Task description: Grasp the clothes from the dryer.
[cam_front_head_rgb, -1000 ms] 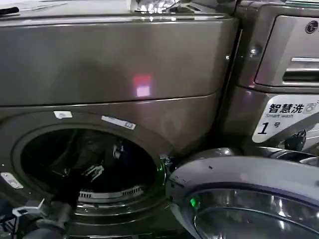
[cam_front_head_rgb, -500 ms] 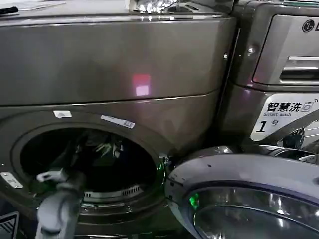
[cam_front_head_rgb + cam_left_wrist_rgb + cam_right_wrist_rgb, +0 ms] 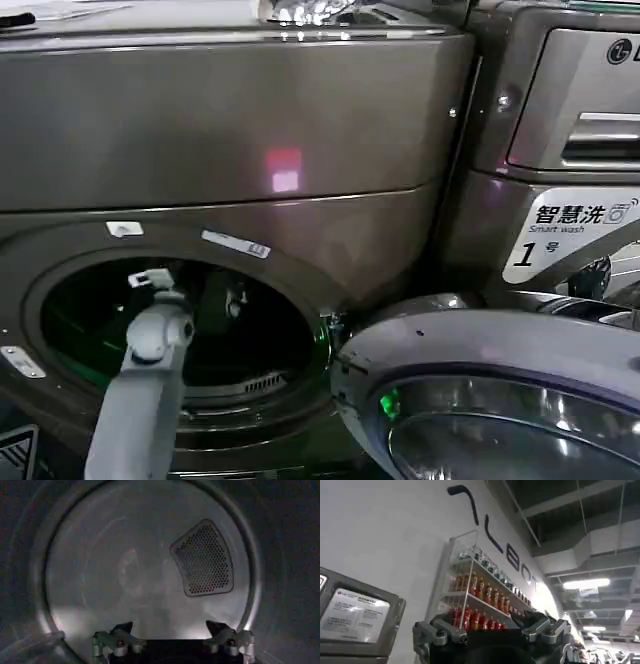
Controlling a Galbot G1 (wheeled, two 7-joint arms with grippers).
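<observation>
The left arm reaches into the round porthole of the dryer [image 3: 230, 150], its left gripper [image 3: 172, 632] inside the drum with jaws spread apart and nothing between them. Ahead of it lie the bare drum back wall and a perforated vent panel [image 3: 204, 559]. The dryer's door [image 3: 490, 400] hangs open at near right. The right gripper [image 3: 492, 627] is raised away from the machine, its fingers released, facing a shelf of bottles [image 3: 480, 600].
</observation>
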